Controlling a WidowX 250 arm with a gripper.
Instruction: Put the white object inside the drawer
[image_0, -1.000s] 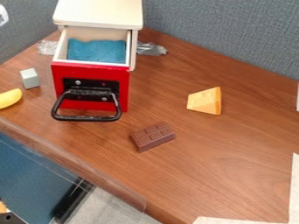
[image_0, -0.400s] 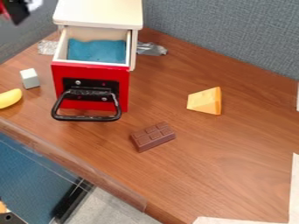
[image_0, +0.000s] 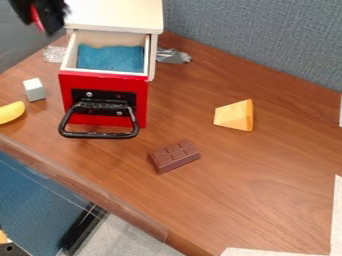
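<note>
Banana (image_0: 11, 112): yellow, lying at the left edge of the table (image_0: 267, 175), partly cut off by that edge of the view. White block (image_0: 34, 89): the task object; small and pale, resting on the table just beside the banana, left of the drawer and outside it. Gripper (image_0: 44, 20): black with a red part, located at the upper left, cut off by the top edge; its right side overlaps the cabinet's left edge in the view. Whether it is open or closed cannot be determined. Flat foil piece (image_0: 53, 54): on the table, at the left side of the cabinet. Cabinet (image_0: 113, 15): pale top. Drawer (image_0: 103, 81): pulled out, red front, black loop handle (image_0: 100, 135), blue lining (image_0: 110, 58) inside. Crumpled foil (image_0: 174, 56): right of the cabinet. Chocolate bar (image_0: 175, 156): brown, segmented, set at an angle nearer the camera. Cheese wedge (image_0: 234, 115): yellow-orange, farther right. Pale sheet (image_0: 336, 215): lower right edge.
</note>
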